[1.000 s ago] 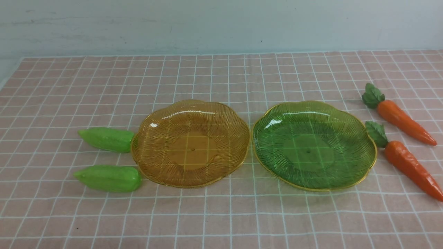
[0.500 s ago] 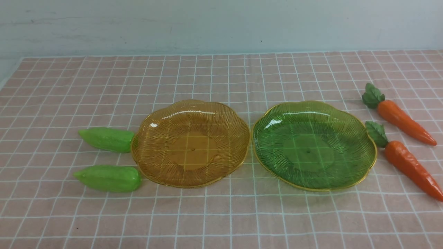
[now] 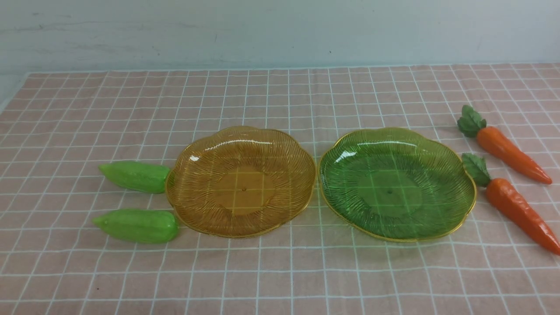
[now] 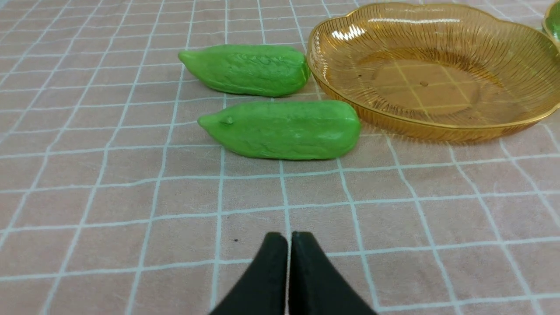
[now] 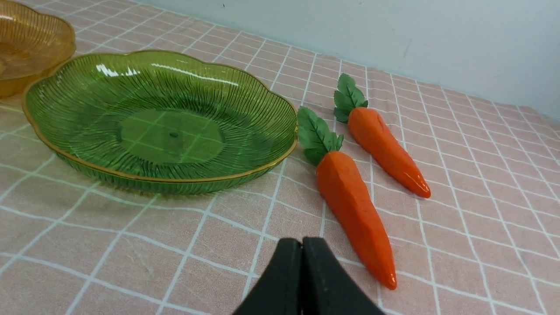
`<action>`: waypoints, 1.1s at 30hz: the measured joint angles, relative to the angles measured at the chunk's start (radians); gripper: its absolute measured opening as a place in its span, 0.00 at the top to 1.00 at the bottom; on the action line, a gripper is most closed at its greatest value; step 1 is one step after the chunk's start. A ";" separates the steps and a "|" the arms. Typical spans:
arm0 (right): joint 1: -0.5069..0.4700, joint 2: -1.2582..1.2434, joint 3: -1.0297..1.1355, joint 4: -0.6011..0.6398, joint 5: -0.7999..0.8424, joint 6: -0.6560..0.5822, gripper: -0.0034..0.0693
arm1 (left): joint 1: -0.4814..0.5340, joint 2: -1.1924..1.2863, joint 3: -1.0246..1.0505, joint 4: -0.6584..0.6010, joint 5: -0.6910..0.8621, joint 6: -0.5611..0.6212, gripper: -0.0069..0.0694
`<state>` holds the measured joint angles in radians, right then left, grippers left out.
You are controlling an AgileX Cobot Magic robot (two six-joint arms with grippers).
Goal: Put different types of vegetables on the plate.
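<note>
Two light-green gourds lie left of the amber plate [image 3: 192, 154]: a far one [image 3: 135, 176] and a near one [image 3: 138, 225]; both show in the left wrist view, far [image 4: 247, 69] and near [image 4: 284, 129]. Two orange carrots lie right of the green plate [image 3: 455, 166]: a far one [image 3: 507, 151] and a near one [image 3: 518, 210], also in the right wrist view, far [image 5: 385, 148] and near [image 5: 352, 205]. My left gripper [image 4: 288, 238] is shut and empty, short of the near gourd. My right gripper [image 5: 302, 243] is shut and empty, beside the near carrot's tip. Neither gripper shows in the front view.
Both ribbed glass plates hold nothing and sit side by side, almost touching, on a pink checked cloth [image 3: 280, 271]. A pale wall [image 3: 280, 30] stands behind the table's far edge. The cloth's left edge [image 3: 13, 98] shows at the far left.
</note>
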<state>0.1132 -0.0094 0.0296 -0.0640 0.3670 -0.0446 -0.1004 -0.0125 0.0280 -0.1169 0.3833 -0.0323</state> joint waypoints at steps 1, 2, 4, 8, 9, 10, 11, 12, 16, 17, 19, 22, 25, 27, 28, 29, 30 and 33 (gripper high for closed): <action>0.000 0.000 0.001 0.104 -0.016 0.045 0.98 | 0.000 0.000 0.000 -0.125 0.000 -0.097 0.91; 0.000 0.000 0.001 0.104 -0.019 0.058 0.98 | 0.000 0.000 0.000 -0.143 0.001 -0.110 0.91; 0.000 0.000 0.001 0.321 -0.049 0.183 0.98 | 0.000 0.000 0.000 -0.401 0.005 -0.286 0.91; 0.000 0.000 0.001 0.732 -0.073 0.371 0.98 | 0.000 0.000 0.000 -0.682 0.001 -0.421 0.91; 0.000 0.000 0.001 0.782 -0.078 0.381 0.98 | 0.000 0.000 0.000 -0.714 -0.008 -0.427 0.91; 0.000 0.000 0.001 0.814 -0.084 0.386 0.98 | 0.000 0.000 0.000 -0.733 -0.025 -0.423 0.91; 0.000 0.000 0.001 0.831 -0.091 0.390 0.98 | 0.000 0.000 0.000 -0.742 -0.032 -0.409 0.91; 0.000 0.000 0.001 0.848 -0.103 0.391 0.98 | 0.000 0.000 0.000 -0.746 -0.035 -0.395 0.91; 0.006 0.000 -0.049 0.842 -0.109 0.275 0.98 | 0.000 0.008 -0.080 -0.753 0.011 -0.292 0.91; 0.007 0.002 -0.089 0.829 -0.106 0.231 0.98 | 0.000 0.026 -0.116 -0.743 0.032 -0.266 0.91; 0.008 0.016 -0.156 0.803 -0.094 0.170 0.98 | 0.000 0.063 -0.152 -0.725 0.059 -0.243 0.91; 0.010 0.144 -0.313 0.678 0.020 0.074 0.98 | 0.000 0.183 -0.242 -0.644 0.168 -0.218 0.91; 0.010 0.309 -0.412 0.545 0.203 0.054 0.97 | 0.000 0.317 -0.324 -0.531 0.321 -0.208 0.91; 0.010 0.495 -0.501 0.418 0.356 0.056 0.97 | 0.000 0.440 -0.386 -0.440 0.429 -0.197 0.91; 0.011 0.567 -0.530 0.356 0.402 0.061 0.97 | 0.000 0.511 -0.425 -0.382 0.487 -0.190 0.91; 0.011 0.638 -0.559 0.308 0.425 0.065 0.97 | 0.000 0.556 -0.454 -0.338 0.520 -0.185 0.91; 0.011 0.707 -0.594 0.261 0.438 0.071 0.96 | 0.000 0.597 -0.475 -0.306 0.538 -0.178 0.91; 0.011 0.852 -0.659 0.167 0.446 0.081 0.94 | 0.000 0.672 -0.510 -0.248 0.553 -0.158 0.90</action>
<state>0.1247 0.8428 -0.6292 0.1033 0.8130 0.0360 -0.1004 0.6591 -0.4823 -0.3648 0.9368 -0.1905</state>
